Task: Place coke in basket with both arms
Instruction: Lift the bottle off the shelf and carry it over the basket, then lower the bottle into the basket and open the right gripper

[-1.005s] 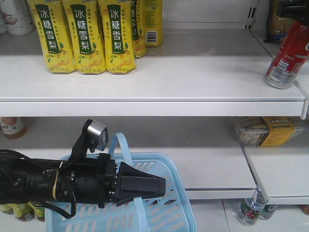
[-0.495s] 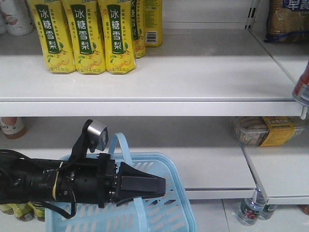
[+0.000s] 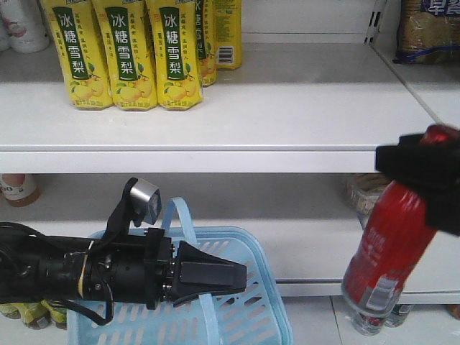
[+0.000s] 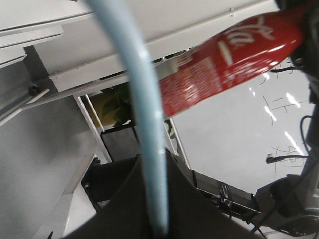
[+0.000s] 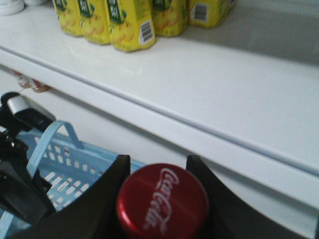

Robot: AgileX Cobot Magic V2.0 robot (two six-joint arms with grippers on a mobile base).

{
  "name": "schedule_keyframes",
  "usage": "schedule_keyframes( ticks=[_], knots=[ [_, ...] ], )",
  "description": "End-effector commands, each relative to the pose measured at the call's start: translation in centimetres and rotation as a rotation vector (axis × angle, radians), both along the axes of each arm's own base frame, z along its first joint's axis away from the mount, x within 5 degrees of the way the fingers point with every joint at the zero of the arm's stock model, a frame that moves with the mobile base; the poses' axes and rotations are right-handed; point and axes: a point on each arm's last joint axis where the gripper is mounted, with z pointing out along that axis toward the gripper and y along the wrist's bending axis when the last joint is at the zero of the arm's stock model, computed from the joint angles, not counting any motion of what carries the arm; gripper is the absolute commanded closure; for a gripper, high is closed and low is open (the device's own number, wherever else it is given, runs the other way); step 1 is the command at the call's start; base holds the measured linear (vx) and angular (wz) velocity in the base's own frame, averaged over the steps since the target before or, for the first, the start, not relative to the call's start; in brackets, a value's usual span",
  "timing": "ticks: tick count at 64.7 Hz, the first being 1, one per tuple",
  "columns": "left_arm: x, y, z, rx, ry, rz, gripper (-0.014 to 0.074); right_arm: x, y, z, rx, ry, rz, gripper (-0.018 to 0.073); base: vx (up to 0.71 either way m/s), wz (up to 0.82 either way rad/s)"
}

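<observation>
Right hand (image 3: 422, 167) grips the slim red metal coke bottle (image 3: 388, 248) by the neck at 4 o'clock (bottle's tilted). Left hand (image 3: 219, 277) is clamped on the strap (image 3: 185, 212) of the pale blue plastic basket (image 3: 248, 320), 7 o'clock.

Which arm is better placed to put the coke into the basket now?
Right. The right gripper clamps the coke near its cap, and the bottle hangs to the right of the basket. The left gripper is closed on the basket's handle strap, so it should probably just hold it.
</observation>
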Motion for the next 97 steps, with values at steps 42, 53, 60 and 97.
schedule_keyframes(
  ticks=[42,53,60,97],
  knots=[
    [-0.9,0.0,3.0,-0.195,-0.055,-0.087,0.0601,5.1,2.8,-6.6,0.303,0.063,0.186,0.0564,0.00,0.00],
    [-0.9,0.0,3.0,-0.195,-0.055,-0.087,0.0601,5.9,3.5,-7.4,0.354,0.091,0.251,0.0564,0.00,0.00],
    [-0.9,0.0,3.0,-0.195,-0.055,-0.087,0.0601,6.2,4.3,-7.9,0.368,0.103,0.283,0.0564,0.00,0.00],
    [-0.9,0.0,3.0,-0.195,-0.055,-0.087,0.0601,7.6,9.3,-12.6,0.225,0.210,0.274,0.0561,0.00,0.00]
  ],
)
